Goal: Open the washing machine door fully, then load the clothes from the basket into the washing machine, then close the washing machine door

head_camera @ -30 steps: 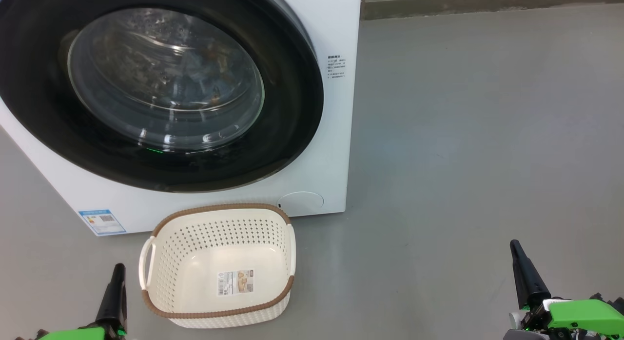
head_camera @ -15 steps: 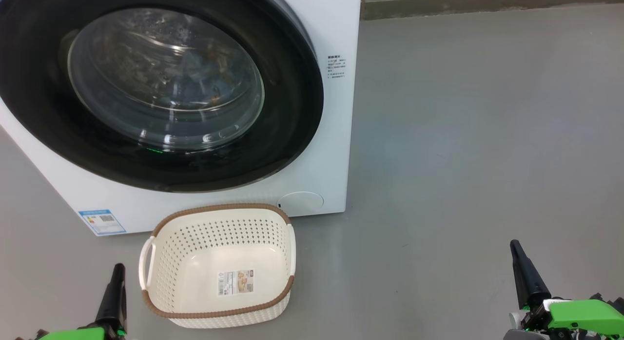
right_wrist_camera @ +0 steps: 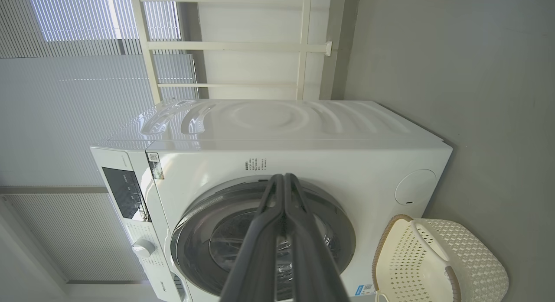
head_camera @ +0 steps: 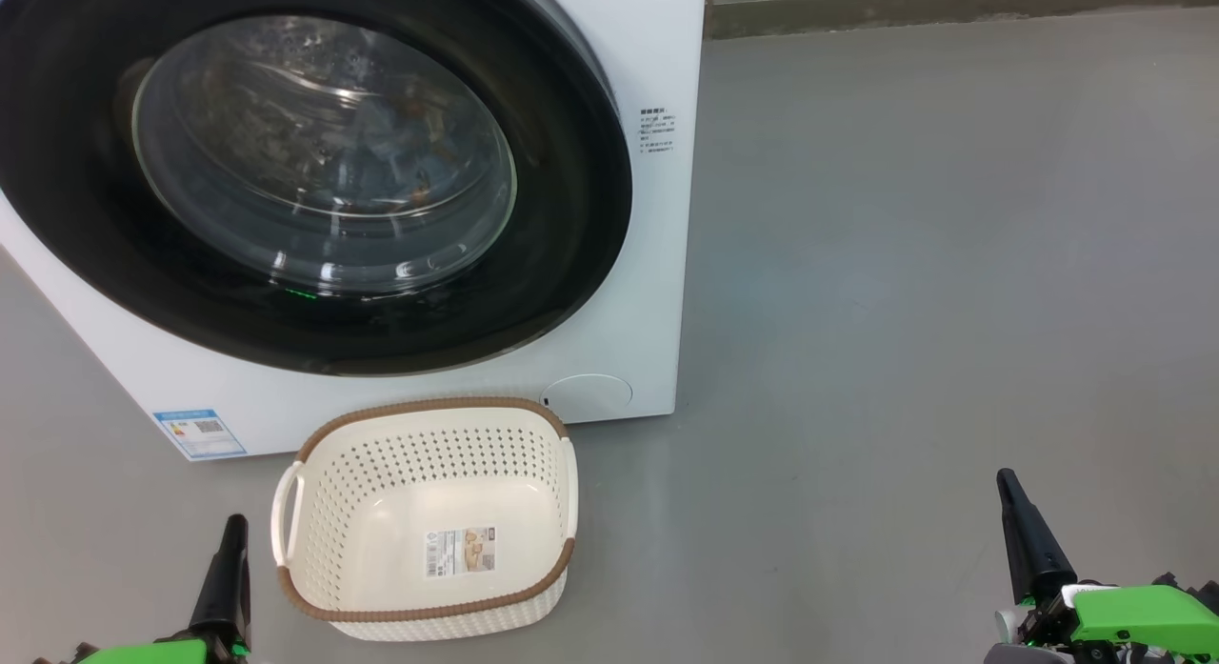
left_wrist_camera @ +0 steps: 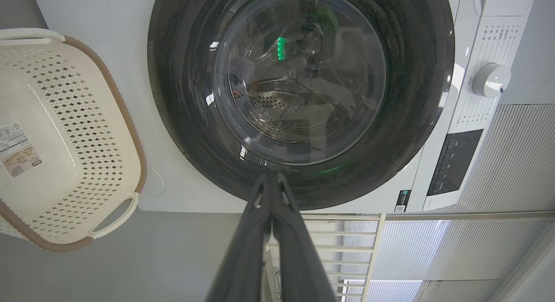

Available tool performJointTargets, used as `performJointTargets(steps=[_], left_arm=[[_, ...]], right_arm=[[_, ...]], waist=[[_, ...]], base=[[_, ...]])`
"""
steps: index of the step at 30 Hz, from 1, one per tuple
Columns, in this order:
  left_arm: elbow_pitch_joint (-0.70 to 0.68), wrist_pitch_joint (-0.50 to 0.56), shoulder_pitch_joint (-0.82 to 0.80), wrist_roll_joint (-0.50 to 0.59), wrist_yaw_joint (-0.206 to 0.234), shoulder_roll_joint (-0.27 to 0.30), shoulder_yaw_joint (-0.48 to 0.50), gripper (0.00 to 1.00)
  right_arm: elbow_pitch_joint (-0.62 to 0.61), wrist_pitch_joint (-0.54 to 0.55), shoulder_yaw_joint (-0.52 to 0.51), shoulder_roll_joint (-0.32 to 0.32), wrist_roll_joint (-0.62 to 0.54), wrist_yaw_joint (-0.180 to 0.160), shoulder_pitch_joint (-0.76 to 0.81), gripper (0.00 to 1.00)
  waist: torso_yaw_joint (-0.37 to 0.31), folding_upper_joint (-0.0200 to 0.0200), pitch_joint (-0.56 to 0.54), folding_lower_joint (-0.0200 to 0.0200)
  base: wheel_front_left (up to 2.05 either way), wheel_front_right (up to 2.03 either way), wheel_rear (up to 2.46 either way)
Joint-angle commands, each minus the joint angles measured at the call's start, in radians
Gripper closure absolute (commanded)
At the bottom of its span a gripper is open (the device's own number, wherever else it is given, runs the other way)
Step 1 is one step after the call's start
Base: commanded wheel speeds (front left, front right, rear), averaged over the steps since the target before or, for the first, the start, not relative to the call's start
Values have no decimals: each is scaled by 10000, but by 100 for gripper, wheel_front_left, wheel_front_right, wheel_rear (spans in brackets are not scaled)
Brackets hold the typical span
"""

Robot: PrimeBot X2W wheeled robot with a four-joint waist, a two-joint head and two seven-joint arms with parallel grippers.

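One white front-loading washing machine, its one round black-rimmed glass door shut on dim blue-brown clothes; one cream perforated plastic basket just before it on the grey floor; two dark claws, left claw and right claw, both clenched on nothing.

Round door: glossy black rim, clear glass bowl.
White front-loading washer: smooth, glossy panels.
Cream perforated plastic basket: brown woven-look rim, paper label on its bottom.
Grey floor: matt, smooth.
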Motion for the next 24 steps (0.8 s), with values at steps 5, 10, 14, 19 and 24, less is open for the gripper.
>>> performJointTargets(steps=[5, 10, 14, 19, 24], left_arm=[[-179, 35, -411, 73, -107, 169, 353, 100], [-179, 39, -411, 77, -107, 165, 359, 100], [-179, 43, -412, 81, -107, 162, 363, 100], [-179, 47, -412, 85, -107, 159, 368, 100], [-179, 50, -412, 88, -107, 156, 372, 100]], right_arm=[[-243, 42, 193, -32, -68, -11, -405, 100], [-243, 46, 188, -28, -73, -11, -406, 100], [-243, 49, 184, -25, -76, -11, -406, 100], [-243, 53, 179, -22, -80, -11, -406, 100], [-242, 56, 175, -19, -83, -11, -407, 100]], waist=[[0, 0, 0, 0], [0, 0, 0, 0], [0, 0, 0, 0], [0, 0, 0, 0], [0, 0, 0, 0]], base=[[0, 0, 0], [0, 0, 0], [0, 0, 0], [0, 0, 0], [0, 0, 0]])
